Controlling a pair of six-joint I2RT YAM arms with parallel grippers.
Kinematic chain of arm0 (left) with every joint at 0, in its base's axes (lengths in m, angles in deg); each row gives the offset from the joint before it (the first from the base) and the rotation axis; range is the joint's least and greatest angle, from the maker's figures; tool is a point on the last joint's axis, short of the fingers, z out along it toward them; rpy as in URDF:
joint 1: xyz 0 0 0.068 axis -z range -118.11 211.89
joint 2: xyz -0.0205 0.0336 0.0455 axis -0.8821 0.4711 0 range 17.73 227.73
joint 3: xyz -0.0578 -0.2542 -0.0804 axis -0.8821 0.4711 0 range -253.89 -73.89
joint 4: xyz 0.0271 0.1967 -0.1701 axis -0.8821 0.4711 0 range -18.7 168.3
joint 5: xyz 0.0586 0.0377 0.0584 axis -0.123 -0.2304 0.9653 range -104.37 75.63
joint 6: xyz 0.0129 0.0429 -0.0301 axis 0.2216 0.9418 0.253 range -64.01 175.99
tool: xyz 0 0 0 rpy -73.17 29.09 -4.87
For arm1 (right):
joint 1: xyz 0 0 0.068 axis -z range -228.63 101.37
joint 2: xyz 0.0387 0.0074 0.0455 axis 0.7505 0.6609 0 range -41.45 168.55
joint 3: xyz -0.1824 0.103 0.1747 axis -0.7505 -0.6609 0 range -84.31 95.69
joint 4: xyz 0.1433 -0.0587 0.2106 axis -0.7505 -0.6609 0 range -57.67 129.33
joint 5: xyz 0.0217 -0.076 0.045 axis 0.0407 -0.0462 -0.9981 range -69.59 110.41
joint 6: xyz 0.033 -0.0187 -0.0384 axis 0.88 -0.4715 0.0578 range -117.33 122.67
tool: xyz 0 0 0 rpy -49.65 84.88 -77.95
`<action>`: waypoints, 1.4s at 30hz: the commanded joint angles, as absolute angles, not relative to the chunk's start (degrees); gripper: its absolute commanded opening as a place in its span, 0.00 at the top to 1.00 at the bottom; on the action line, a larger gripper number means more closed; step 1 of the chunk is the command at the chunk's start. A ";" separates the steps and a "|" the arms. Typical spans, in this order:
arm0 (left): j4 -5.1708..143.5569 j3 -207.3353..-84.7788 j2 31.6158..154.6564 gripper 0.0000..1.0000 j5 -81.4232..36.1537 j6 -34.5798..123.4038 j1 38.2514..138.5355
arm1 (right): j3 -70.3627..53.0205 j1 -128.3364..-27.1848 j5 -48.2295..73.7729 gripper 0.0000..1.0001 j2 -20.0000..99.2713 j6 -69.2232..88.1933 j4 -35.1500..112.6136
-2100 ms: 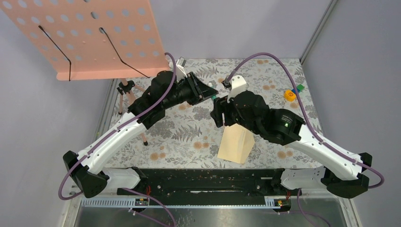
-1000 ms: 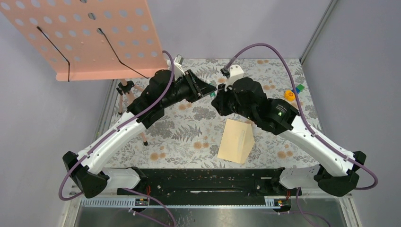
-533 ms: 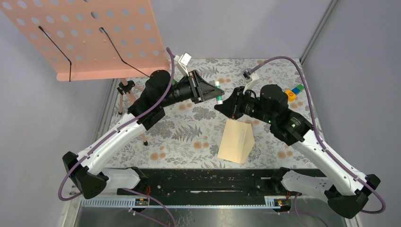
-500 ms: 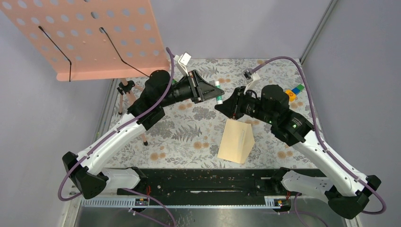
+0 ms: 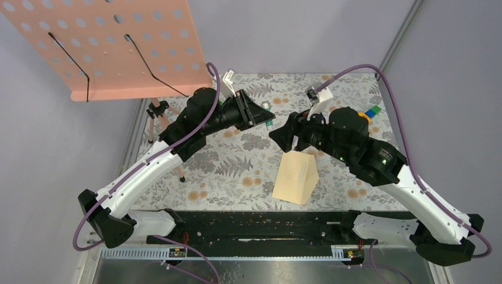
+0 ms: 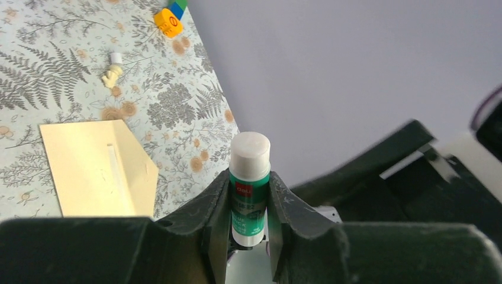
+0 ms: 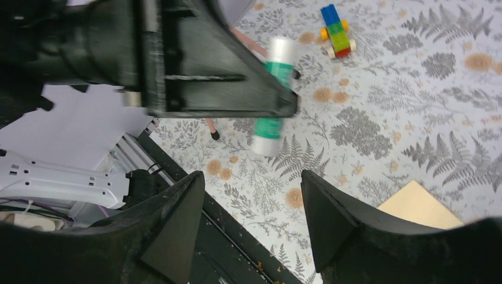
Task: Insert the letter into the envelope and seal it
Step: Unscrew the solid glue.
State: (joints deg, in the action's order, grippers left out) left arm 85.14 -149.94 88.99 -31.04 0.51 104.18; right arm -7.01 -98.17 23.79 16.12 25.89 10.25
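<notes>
My left gripper is shut on a green and white glue stick, held above the table's far middle. My right gripper is open and empty. It faces the glue stick from a short way off, with a gap between them. The tan envelope lies flat on the table below the right gripper, its pointed flap open to the right. One of its corners shows in the right wrist view. The letter shows in no view.
A perforated orange stand on a tripod rises at the far left. Coloured toy bricks and an orange round piece lie at the far right, a small white bit nearby. A black rail runs along the near edge.
The right gripper was up against the glue stick a second ago. It has risen a little and opened its jaws. The left gripper still holds the stick in about the same place.
</notes>
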 commanded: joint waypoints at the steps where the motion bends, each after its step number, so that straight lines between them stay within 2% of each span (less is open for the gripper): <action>1: 85.31 -152.77 89.31 1.00 -27.30 -0.07 104.17 | -1.35 -103.42 33.25 0.31 20.12 21.05 7.79; 11: 85.25 -152.15 88.67 1.00 -26.69 -0.18 104.23 | 2.40 -103.82 34.27 0.36 26.96 22.97 8.73; 17: 84.96 -152.10 88.74 1.00 -27.05 -0.26 104.17 | 2.92 -103.78 33.56 0.50 28.78 23.49 9.45; 21: 84.85 -151.86 88.50 1.00 -27.23 -0.26 104.22 | 2.20 -103.83 33.83 0.68 28.38 24.01 10.37; 22: 84.83 -151.79 88.45 1.00 -27.32 -0.19 104.16 | 2.04 -103.83 33.90 0.82 28.28 24.01 10.47; 24: 85.02 -151.94 88.19 1.00 -27.44 0.40 104.10 | 1.52 -103.63 34.20 0.99 27.75 24.11 10.41; 26: 84.94 -152.14 87.80 1.00 -28.30 1.64 104.09 | -0.02 -102.54 32.55 1.00 26.47 24.67 11.57; 31: 75.60 -151.45 86.54 1.00 -41.33 5.01 103.78 | -12.18 -92.42 6.69 1.00 18.61 30.89 27.82; 36: 60.40 -149.61 85.31 1.00 -54.73 1.98 103.75 | -16.42 -88.92 -11.19 1.00 17.26 35.79 38.38; 39: 46.16 -146.00 84.62 1.00 -58.73 -4.05 103.74 | -20.01 -88.67 -15.60 1.00 17.94 42.67 49.25; 42: 39.51 -145.63 84.87 1.00 -60.09 -7.67 103.74 | -23.37 -87.93 -18.21 1.00 18.78 49.39 59.22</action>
